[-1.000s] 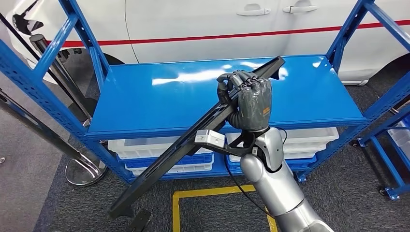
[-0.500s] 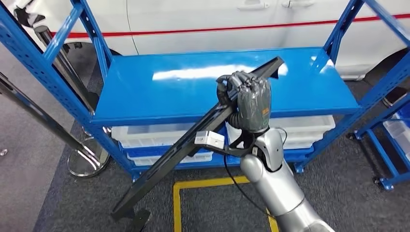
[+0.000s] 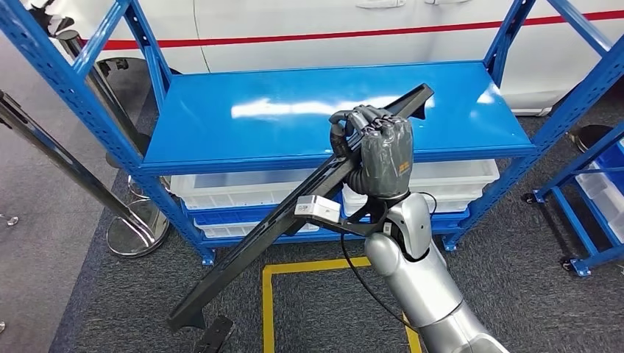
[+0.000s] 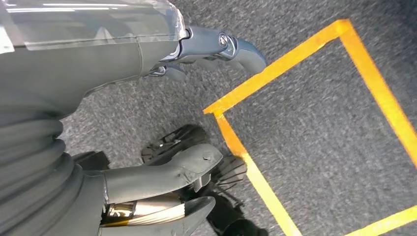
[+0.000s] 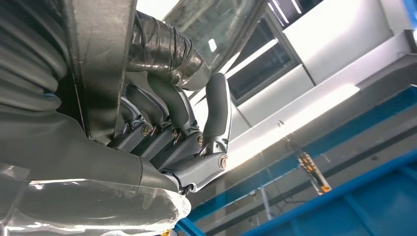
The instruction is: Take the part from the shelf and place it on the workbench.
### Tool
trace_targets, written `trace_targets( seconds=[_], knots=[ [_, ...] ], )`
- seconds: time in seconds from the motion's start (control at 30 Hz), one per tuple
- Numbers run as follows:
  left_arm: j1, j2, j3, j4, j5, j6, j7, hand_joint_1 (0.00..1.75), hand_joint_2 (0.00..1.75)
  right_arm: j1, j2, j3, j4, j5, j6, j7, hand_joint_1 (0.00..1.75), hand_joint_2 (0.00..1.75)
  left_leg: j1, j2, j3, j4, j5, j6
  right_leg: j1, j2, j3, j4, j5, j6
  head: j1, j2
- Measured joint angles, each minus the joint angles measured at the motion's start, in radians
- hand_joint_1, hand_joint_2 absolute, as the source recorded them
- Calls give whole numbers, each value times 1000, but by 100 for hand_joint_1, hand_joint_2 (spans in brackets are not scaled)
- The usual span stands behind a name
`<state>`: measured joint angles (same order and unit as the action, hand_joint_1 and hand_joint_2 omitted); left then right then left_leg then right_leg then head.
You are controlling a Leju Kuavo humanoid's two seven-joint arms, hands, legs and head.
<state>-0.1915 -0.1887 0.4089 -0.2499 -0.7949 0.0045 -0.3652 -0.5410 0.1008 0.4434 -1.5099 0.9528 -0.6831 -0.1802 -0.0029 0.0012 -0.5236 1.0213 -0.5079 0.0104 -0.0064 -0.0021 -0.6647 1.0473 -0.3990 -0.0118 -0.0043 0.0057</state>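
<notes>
Low left end of the long black part point(image 3: 294, 213) hangs well above the floor, in front of the blue shelf point(image 3: 221, 125). Your right hand point(image 3: 379, 151) is wrapped around its upper stretch. Left hand point(image 4: 162, 196) hangs empty, fingers apart. Swing that low end wide of the shelf posts.

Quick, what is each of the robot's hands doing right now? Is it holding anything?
Right hand: closed around the long black part, holding it in front of the blue shelf.
Left hand: open, holding nothing, hanging over the floor.
</notes>
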Motion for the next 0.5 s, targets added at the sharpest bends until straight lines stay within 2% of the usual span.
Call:
trace_targets(
  seconds=[0.07,0.1,0.13,0.17,0.23,0.27,0.3,0.33,0.37,0.43,0.47,0.5],
  knots=[
    [1,-1,0,0,0,0,0,0,175,0,0,0,-1,0,0,1,175,175,-3,0,-2,-16,20,12,-2,1,-1,-7,14,13,0,0],
    [0,-1,0,0,0,0,1,0,175,0,0,0,-2,0,0,2,175,175,-3,2,-5,-28,33,19,-1,3,-6,-3,8,19,0,0],
    [0,-2,-1,0,0,0,1,0,175,0,-1,0,-2,0,0,2,175,175,-1,4,-10,-38,49,28,1,5,-14,16,-17,23,1,0],
    [-1,-3,-1,0,0,0,1,0,175,0,-1,0,-3,0,0,3,175,175,0,6,-18,-46,63,34,3,7,-28,55,-58,26,1,0],
    [-1,-4,-1,0,0,0,1,0,175,1,-2,0,-3,0,0,4,175,175,-2,8,-44,-43,84,41,1,8,-58,169,-148,29,1,0],
    [1,-4,-1,0,0,0,1,0,175,3,-2,0,-2,0,0,4,175,175,-3,8,-60,-38,92,40,0,7,-65,218,-173,31,1,0],
    [2,-4,-1,0,0,0,2,0,175,4,-2,0,-2,0,0,5,175,175,-2,8,-76,-32,99,39,-2,7,-58,239,-176,33,1,0],
    [2,-4,-1,0,0,0,2,0,175,5,-3,0,-2,-1,0,5,175,175,-1,8,-93,-24,105,37,-5,6,-35,225,-161,36,1,0],
    [2,-4,-2,0,0,0,2,0,175,5,-3,0,-2,-1,0,5,175,175,0,8,-110,-15,111,33,-9,4,4,180,-139,38,1,0],
    [2,-4,-2,0,0,0,2,0,175,4,-3,0,-3,0,0,5,175,175,2,7,-139,3,121,23,-11,4,83,65,-121,38,1,0],
    [2,-4,-2,0,0,0,2,0,175,5,-3,0,-3,0,0,5,175,175,2,7,-148,10,126,17,-9,5,104,29,-120,34,1,0],
    [2,-4,-2,0,0,0,1,0,175,5,-3,1,-3,0,0,5,175,175,1,6,-153,13,132,11,-7,7,109,13,-124,28,1,0]
  ],
)
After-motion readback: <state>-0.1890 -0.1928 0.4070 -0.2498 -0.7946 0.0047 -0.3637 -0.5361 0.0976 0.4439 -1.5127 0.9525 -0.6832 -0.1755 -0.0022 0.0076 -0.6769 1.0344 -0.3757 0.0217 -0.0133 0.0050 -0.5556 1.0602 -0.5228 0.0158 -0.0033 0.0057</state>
